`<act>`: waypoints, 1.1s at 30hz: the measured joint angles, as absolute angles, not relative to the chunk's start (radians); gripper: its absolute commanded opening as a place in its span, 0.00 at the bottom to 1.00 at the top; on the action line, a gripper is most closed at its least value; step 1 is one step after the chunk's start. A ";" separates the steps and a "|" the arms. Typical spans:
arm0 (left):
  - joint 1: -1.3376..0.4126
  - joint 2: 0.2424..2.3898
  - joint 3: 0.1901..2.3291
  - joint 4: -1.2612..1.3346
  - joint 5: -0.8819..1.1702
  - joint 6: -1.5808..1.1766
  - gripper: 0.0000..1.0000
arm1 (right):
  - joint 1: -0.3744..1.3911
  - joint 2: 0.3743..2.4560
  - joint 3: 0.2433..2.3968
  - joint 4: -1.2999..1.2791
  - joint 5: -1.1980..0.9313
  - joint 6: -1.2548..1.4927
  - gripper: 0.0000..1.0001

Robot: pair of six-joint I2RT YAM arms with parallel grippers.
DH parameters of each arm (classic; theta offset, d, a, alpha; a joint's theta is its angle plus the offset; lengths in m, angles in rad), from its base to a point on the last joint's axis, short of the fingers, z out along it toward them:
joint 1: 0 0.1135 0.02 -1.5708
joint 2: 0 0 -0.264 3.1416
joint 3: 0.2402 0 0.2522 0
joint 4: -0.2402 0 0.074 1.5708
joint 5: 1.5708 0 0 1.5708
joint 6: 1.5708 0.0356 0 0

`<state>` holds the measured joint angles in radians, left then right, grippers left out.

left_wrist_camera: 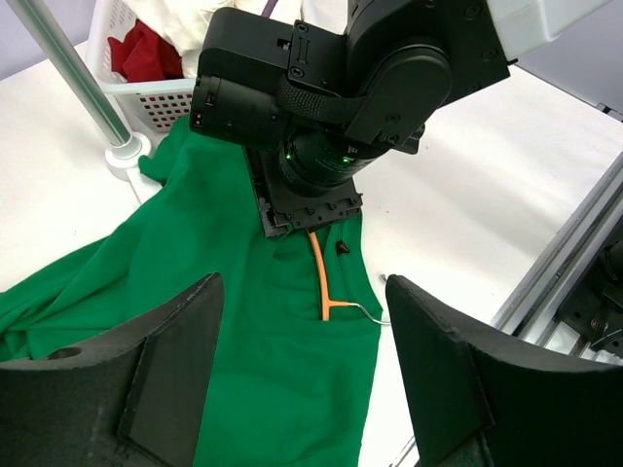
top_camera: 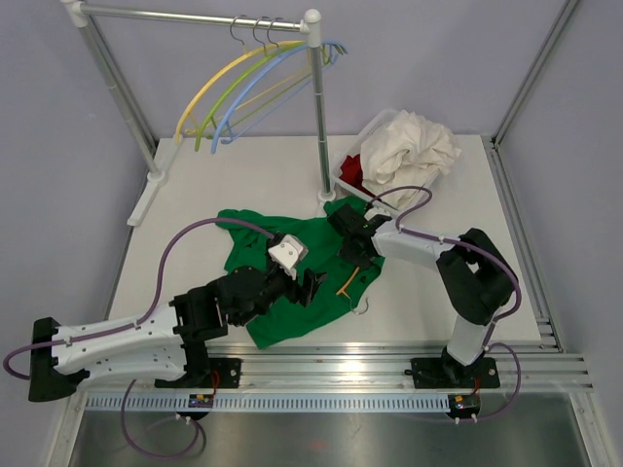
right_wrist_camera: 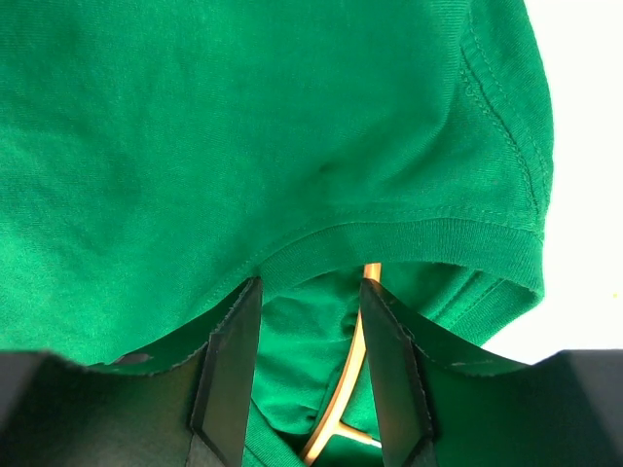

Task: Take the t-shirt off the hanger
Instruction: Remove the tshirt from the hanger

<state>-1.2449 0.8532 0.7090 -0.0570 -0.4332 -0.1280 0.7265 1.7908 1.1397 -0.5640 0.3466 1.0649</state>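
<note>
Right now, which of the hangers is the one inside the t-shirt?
The orange hanger, lying on the table with the green t-shirt over it. The other three hangers hang bare from the rail.

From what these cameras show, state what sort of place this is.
Probably a robotics lab cell staged for laundry practice. A metal clothes rack with coloured hangers stands on a white table, a basket of clothes sits beside it, and an aluminium rail runs along the near edge.
</note>
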 measured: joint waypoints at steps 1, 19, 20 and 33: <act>-1.245 0.853 0.709 -0.057 -0.433 -0.129 0.71 | 0.727 1.788 1.137 -0.562 0.347 1.065 0.53; -1.245 0.853 0.709 -0.057 -0.425 -0.133 0.72 | 0.725 1.724 1.031 -0.557 0.353 1.066 0.52; -1.245 0.853 0.709 -0.057 -0.425 -0.133 0.72 | 0.725 1.728 1.031 -0.549 0.353 1.066 0.52; -1.245 0.873 0.709 -0.059 -0.421 -0.132 0.72 | 0.715 1.849 1.135 -0.482 0.364 1.060 0.00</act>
